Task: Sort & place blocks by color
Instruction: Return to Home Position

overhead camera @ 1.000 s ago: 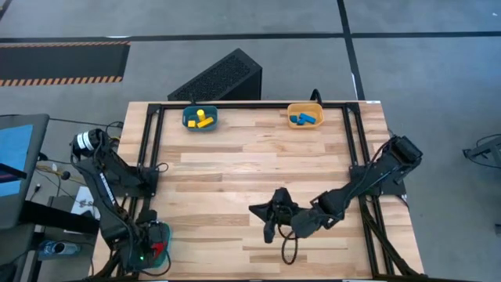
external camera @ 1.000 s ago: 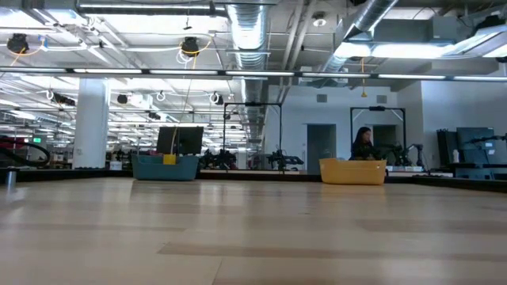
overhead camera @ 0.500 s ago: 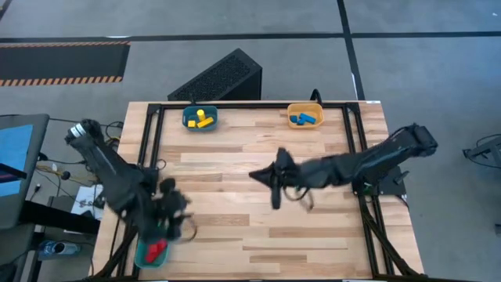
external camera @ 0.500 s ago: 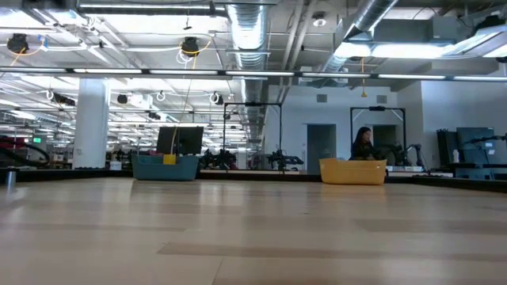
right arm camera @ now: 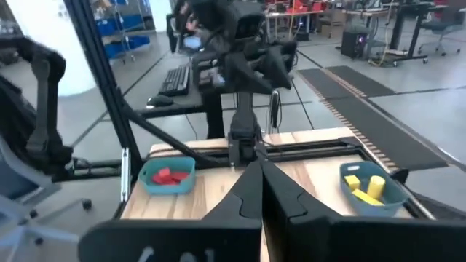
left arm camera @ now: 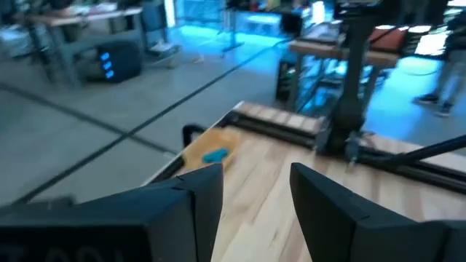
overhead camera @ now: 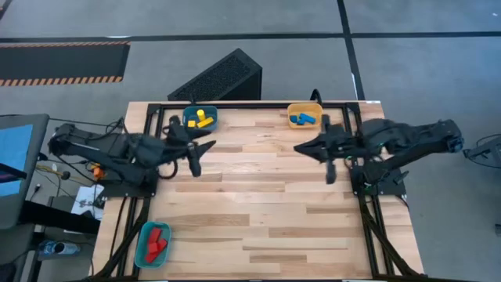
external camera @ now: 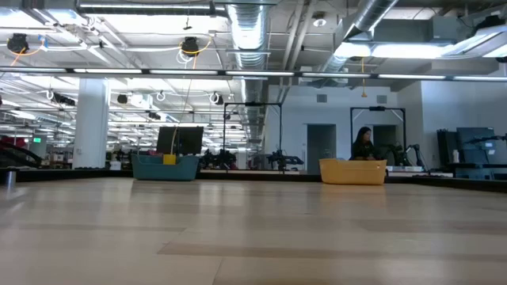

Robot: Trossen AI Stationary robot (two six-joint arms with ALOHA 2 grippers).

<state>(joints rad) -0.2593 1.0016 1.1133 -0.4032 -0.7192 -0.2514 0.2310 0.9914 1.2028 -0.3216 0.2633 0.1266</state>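
Near-left corner of the table [overhead camera: 258, 204]: near teal bin [overhead camera: 140, 237] w/ the red blocks [overhead camera: 155, 246] piled inside. Left arm reaches in from the left side, its left hand [left arm camera: 256, 171] hovering above the wood just in front of the far teal bin [overhead camera: 188, 112]; fingers [left arm camera: 207, 196] spread apart w/ a clear gap, nothing between them. That far teal bin sits at the far edge, left of centre, & holds the yellow blocks [overhead camera: 201, 119]. Right of centre on the same far edge: orange bin [overhead camera: 291, 110] w/ the blue blocks [overhead camera: 305, 119] in it. Right arm comes in from the right side, its right hand [right arm camera: 252, 171] up over the wood just in front of the orange bin, fingers pressed together, empty. No loose blocks on the bare wood. Low view: both far bins on the horizon, a person [external camera: 363, 144] in the room behind the orange one
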